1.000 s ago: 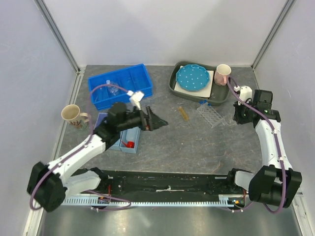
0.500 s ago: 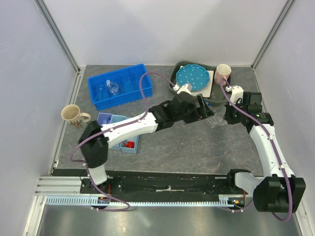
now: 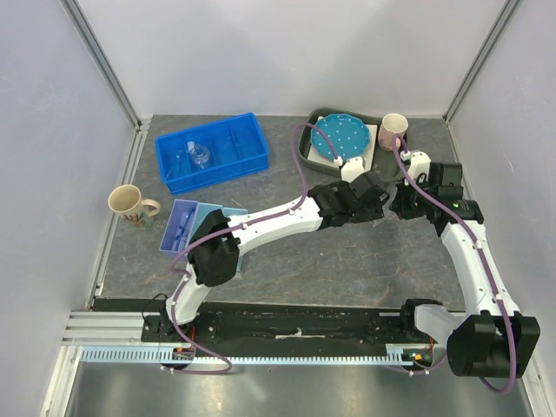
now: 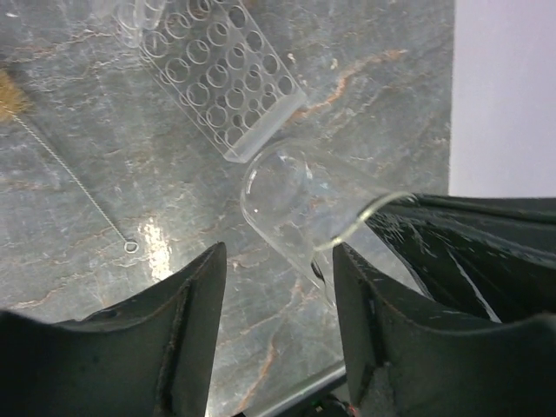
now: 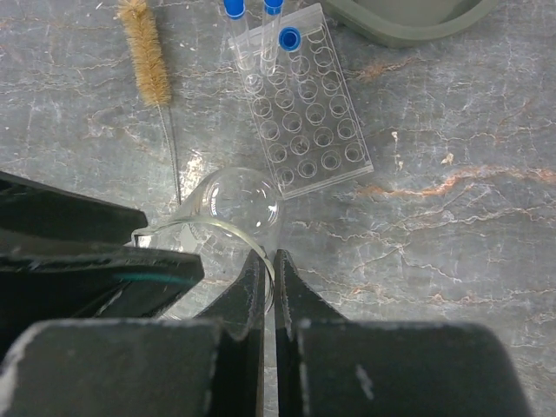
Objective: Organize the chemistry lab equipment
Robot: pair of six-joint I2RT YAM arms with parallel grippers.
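Note:
A clear glass beaker [image 5: 230,213] lies tilted just above the grey table, its thin rim pinched by my shut right gripper [image 5: 274,261]. My left gripper [image 4: 280,252] has reached across to it. Its jaws stand apart at the beaker [image 4: 291,204], with a gap showing on one side only. In the top view the two grippers meet at the right, left gripper [image 3: 379,198] beside right gripper [image 3: 401,204]. Just beyond the beaker lies the clear tube rack [image 5: 304,113] holding blue-capped tubes [image 5: 261,30]. An amber brush [image 5: 148,52] lies to its left.
A blue bin [image 3: 234,161] at the back left holds a glass flask [image 3: 200,156]. A polka-dot plate [image 3: 339,136] sits on a green tray [image 3: 306,149], with a pink mug [image 3: 393,130] beside it. A beige mug [image 3: 128,204] and pale blue trays [image 3: 184,228] are at the left.
My left arm has swung from the left side across the table to the beaker by the right gripper, and its jaws have narrowed. The right gripper has stayed shut, shifting slightly.

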